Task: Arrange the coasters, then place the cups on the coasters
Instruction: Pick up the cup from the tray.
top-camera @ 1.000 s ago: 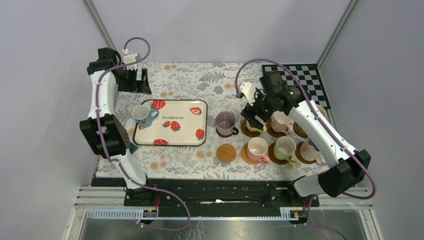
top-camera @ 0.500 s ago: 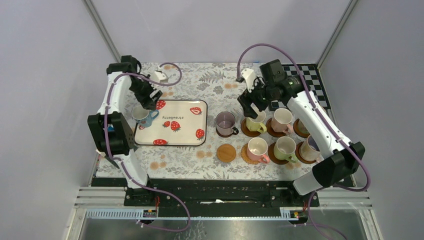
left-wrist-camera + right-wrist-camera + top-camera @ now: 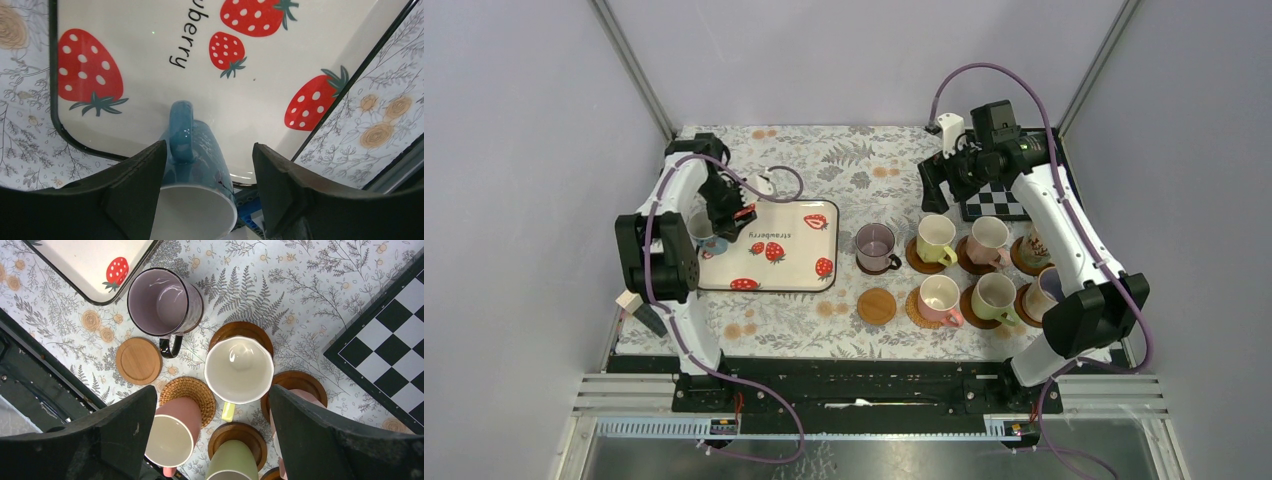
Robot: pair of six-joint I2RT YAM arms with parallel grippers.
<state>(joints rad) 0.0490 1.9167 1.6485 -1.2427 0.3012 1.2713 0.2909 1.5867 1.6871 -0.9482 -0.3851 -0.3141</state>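
Risk: left gripper (image 3: 208, 150), jaws apart astride the blue mug (image 3: 200, 165), may tip it if closing off-centre; right gripper (image 3: 212, 395) spread, empty.

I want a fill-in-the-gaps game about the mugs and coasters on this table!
1. The left tool sits around a ___ ceramic mug.
2. The pale round wooden coaster has ___ cup on it.
3. The pink ceramic mug stands on the ___ round coaster.
4. The cream rectangular tray is printed with red ___.

Missing words: blue, no, woven, strawberries.
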